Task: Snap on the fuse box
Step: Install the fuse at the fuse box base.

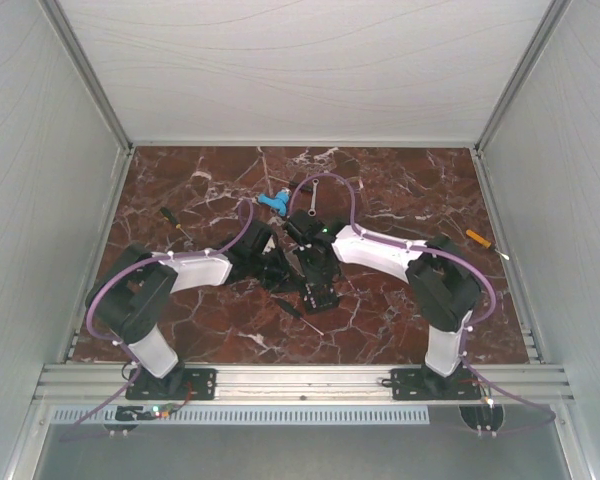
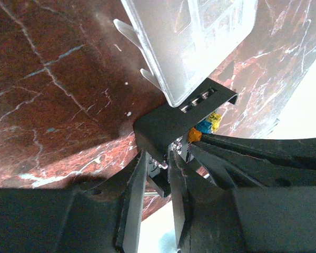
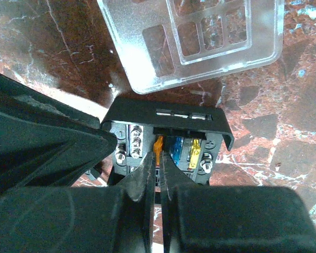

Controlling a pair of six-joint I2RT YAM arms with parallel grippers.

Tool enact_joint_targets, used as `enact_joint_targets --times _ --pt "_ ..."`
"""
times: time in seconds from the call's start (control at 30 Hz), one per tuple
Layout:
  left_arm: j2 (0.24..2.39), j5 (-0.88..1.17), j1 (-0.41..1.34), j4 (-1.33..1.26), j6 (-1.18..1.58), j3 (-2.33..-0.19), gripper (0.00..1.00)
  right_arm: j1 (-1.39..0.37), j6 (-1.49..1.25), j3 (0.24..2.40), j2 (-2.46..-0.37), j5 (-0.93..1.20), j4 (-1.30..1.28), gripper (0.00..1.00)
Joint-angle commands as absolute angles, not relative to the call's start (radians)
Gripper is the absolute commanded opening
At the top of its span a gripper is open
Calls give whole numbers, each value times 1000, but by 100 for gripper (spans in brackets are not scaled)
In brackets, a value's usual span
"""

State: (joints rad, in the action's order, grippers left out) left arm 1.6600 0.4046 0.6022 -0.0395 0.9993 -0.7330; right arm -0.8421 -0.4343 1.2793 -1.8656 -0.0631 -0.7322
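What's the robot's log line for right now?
left gripper: part open, at fuse box | right gripper: shut, at fuses | clear lid: off, lying beyond box

Black fuse box, clear lid, red-brown white-veined marble table

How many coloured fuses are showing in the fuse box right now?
3, side by side in the fuse box: an orange fuse at the right pincer's tips, then a blue fuse, then a yellow fuse. Others may be hidden behind the pincer.

lab test booth: white walls, marble-topped table.
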Motion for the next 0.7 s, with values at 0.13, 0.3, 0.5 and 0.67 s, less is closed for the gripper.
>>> enact_joint_targets --times 0.13,0.3,0.5,0.67 --pt "1653 410 599 -61 1003 -750 26 -860 -399 1173 -2004 -90 -681 0" --pt "1613 362 598 -6 977 -775 33 -859 -379 1205 -1817 -65 -696 21" --pt "1532 247 588 125 912 -809 39 -858 -360 1192 -1630 -59 -665 40" --pt "1504 109 558 287 753 -885 47 -825 -346 1115 -1503 -46 -578 52"
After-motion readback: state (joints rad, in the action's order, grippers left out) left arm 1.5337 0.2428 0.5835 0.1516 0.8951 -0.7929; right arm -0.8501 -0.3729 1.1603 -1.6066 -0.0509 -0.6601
